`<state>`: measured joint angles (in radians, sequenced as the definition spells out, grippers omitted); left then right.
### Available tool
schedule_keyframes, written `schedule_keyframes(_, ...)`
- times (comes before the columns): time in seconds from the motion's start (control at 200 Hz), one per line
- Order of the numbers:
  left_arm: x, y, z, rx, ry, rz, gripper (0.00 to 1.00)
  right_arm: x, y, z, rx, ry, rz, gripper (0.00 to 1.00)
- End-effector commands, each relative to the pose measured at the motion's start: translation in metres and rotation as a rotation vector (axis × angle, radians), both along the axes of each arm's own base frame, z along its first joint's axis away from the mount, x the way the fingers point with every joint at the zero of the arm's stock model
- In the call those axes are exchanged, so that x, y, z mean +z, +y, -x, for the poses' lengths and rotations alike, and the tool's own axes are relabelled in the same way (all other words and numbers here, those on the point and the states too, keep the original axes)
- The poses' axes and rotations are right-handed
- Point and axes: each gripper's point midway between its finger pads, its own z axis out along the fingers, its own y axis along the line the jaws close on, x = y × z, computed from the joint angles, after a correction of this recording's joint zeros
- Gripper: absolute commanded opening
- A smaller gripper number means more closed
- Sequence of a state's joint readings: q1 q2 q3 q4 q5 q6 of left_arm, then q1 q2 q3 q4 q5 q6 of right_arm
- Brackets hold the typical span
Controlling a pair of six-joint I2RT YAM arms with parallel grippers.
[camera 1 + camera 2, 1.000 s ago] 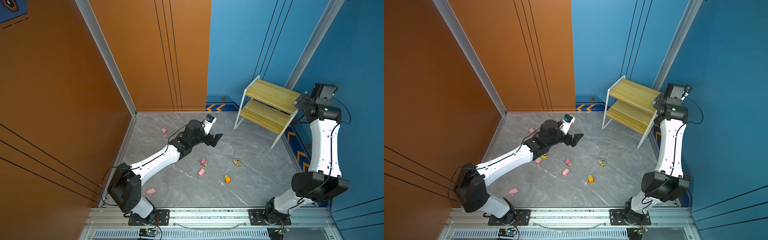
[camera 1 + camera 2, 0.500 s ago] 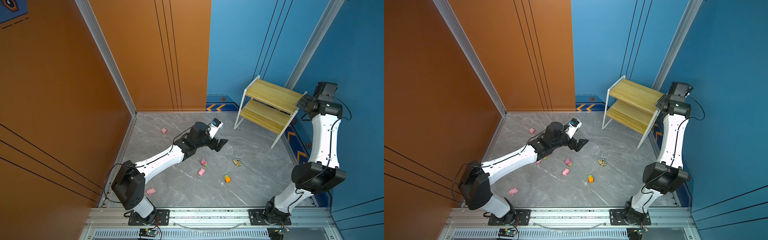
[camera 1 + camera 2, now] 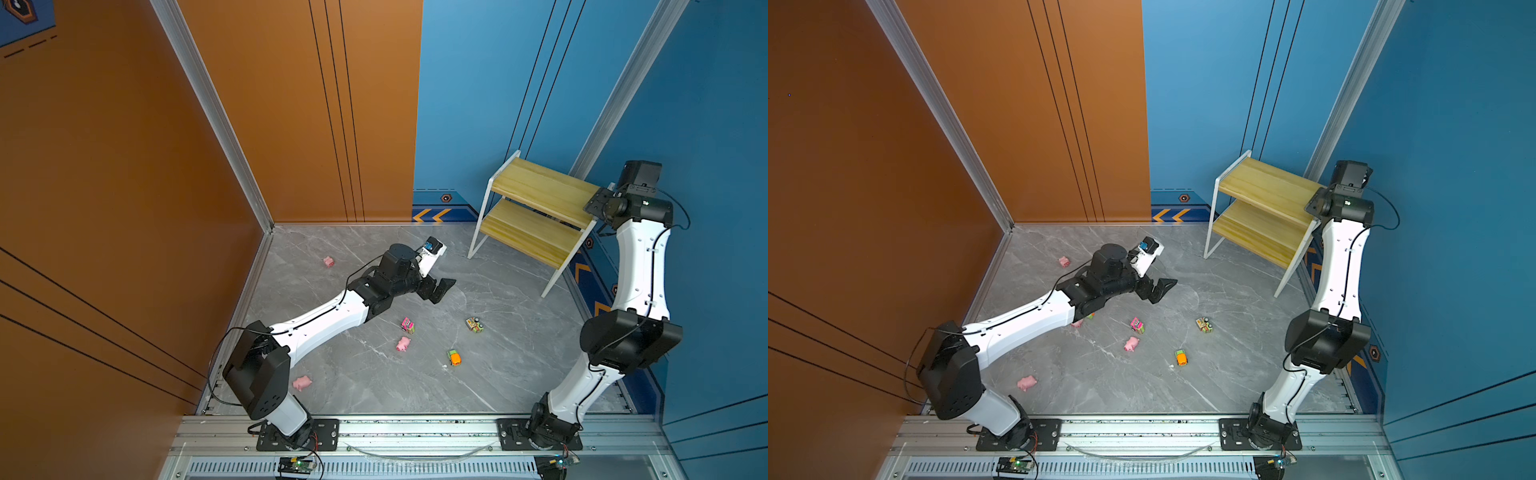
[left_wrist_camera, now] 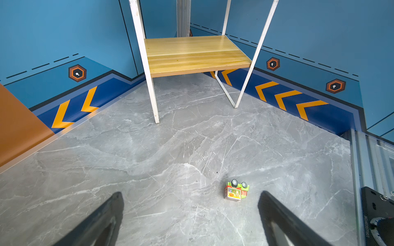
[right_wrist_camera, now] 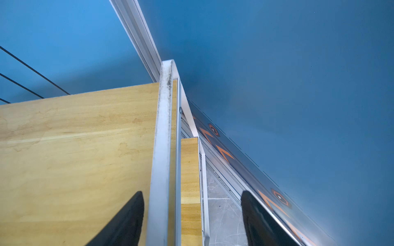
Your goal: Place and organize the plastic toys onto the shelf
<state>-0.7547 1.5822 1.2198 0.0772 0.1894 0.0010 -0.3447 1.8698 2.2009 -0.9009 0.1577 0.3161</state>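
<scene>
The shelf [image 3: 536, 208] stands at about 2 o'clock on the grey desk [image 3: 519, 374], hard in the corner by the blue wall, both boards bare. None of the toys is on it yet.

The right gripper [image 5: 191, 217] sits at the shelf's right end with its jaws apart, straddling the white frame bar [image 5: 164, 149] of the top board. The bar lies in the gap and neither pad visibly touches it, so nothing is held; probably it is there to steady or shift the shelf.

The left gripper [image 4: 189, 219] is wide open and empty, well above the desk near its middle and pointed toward the shelf. A green truck [image 4: 236, 190] lies on its side just ahead, toward the right jaw, likely the next pick.

Other toys lie scattered from 5 to 10 o'clock: a pink truck [image 3: 408, 325], an orange truck [image 3: 454, 358], and pigs [image 3: 403, 344] [image 3: 302, 382] [image 3: 328, 261].
</scene>
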Motion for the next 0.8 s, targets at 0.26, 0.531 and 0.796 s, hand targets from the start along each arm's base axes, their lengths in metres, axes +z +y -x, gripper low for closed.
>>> schedule_keyframes(0.26,0.010,-0.004,0.000,-0.012,-0.014,0.010,0.99,-0.014,0.020,-0.008,0.099,0.079,0.000,0.49)
schedule_keyframes(0.531,0.013,0.001,-0.006,0.005,-0.013,0.017,0.99,0.002,0.056,-0.013,0.252,0.031,-0.028,0.39)
schedule_keyframes(0.796,0.012,0.022,-0.021,0.064,-0.002,0.019,0.99,0.019,0.100,-0.021,0.414,-0.033,-0.066,0.36)
